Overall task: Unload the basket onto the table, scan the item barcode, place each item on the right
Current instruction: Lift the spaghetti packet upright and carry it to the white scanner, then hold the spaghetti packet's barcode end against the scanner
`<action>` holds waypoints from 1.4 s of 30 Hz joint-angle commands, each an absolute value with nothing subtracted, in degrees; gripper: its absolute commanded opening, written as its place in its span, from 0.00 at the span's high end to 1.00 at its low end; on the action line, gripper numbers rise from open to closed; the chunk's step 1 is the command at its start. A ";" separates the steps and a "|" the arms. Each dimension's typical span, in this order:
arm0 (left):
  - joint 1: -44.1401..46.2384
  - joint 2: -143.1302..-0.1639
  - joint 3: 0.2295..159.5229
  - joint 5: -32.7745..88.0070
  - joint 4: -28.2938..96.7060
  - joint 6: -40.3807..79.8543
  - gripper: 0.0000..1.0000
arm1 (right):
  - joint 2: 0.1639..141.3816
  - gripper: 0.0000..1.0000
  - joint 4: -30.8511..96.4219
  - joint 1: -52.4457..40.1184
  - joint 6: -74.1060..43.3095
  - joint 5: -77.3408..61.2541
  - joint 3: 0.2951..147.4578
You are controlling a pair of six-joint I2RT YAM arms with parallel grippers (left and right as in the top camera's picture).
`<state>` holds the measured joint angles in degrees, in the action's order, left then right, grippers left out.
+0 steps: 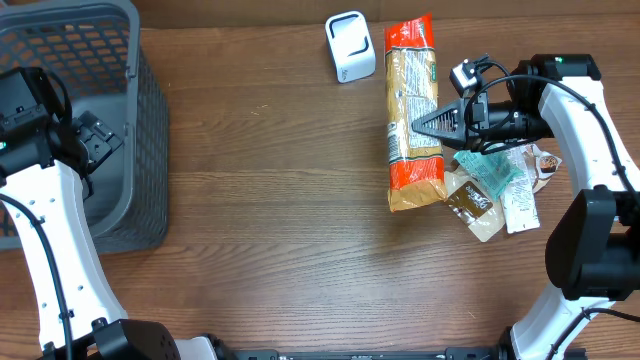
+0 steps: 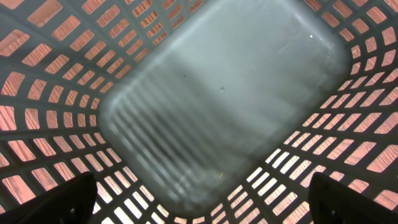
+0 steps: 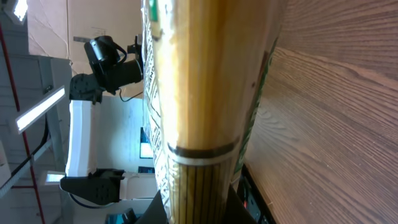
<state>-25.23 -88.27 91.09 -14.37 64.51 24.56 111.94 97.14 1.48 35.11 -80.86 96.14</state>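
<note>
Right claw (image 1: 418, 125) is pressed shut on the right edge of the spaghetti packet (image 1: 408, 90), about halfway along its length. In the right wrist view the packet fills the middle of the frame, with dry strands showing through the clear film. Left claw (image 2: 200, 202) stands wide open with nothing between its fingers. It points down into the basket, and the left wrist view shows only the latticed walls and blurred floor.

Brown wood-grain worktop (image 1: 260, 200) carries everything else. At its left end sits the grey mesh basket (image 1: 150, 150), the biggest thing on it, with the left arm reaching in over its rim. The spaghetti packet is held up lengthwise over the right half, orange at both ends and pale in the middle. Its far end is just beside the scanner and its near end is well above the small packets. The white scanner (image 1: 350, 45) stands near the far edge, left of the packet's top. A heap of small sachets and packets (image 1: 500, 190) overlaps under the right arm, just right of the spaghetti.
</note>
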 commanded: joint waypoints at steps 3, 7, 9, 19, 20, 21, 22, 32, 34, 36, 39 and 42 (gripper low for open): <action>-25.10 -88.40 90.85 -13.89 64.51 25.54 0.00 | 108.64 0.96 96.38 1.67 36.88 -89.91 99.48; -25.10 -88.40 90.85 -13.89 64.51 25.54 0.00 | 108.64 0.96 93.12 1.19 35.73 -86.13 100.97; -25.10 -88.40 90.85 -13.89 64.51 25.54 0.01 | 108.64 0.96 88.51 0.05 29.89 -79.88 102.80; -25.10 -88.40 90.85 -13.89 64.51 25.54 0.01 | 109.25 0.96 57.41 -17.08 2.87 -12.95 108.07; -25.10 -88.40 90.85 -13.89 64.51 25.54 0.00 | 109.45 0.96 54.98 -18.70 3.44 -8.05 108.07; -25.10 -88.40 90.85 -13.89 64.51 25.54 0.00 | 109.89 0.96 52.66 -20.14 4.45 -3.68 108.07; -25.10 -88.40 90.85 -13.89 64.51 25.54 0.01 | 110.10 0.96 50.89 -21.19 5.85 -1.06 108.07; -25.10 -88.40 90.85 -13.89 64.51 25.56 0.00 | 114.28 0.96 30.39 -24.73 30.04 3.07 108.01; -25.10 -88.40 90.85 -13.89 64.51 25.54 0.00 | 115.90 0.96 27.29 -24.73 33.39 3.18 108.01; -25.10 -88.40 90.85 -13.89 64.49 25.54 0.01 | 117.89 0.96 23.66 -24.73 36.62 3.46 108.01; -25.10 -88.40 90.85 -13.89 64.51 25.54 0.00 | 120.27 0.96 18.52 -24.73 39.03 5.87 108.01; -25.10 -88.40 90.85 -13.89 64.51 25.56 0.00 | 122.69 0.96 12.56 -24.69 41.10 6.94 108.01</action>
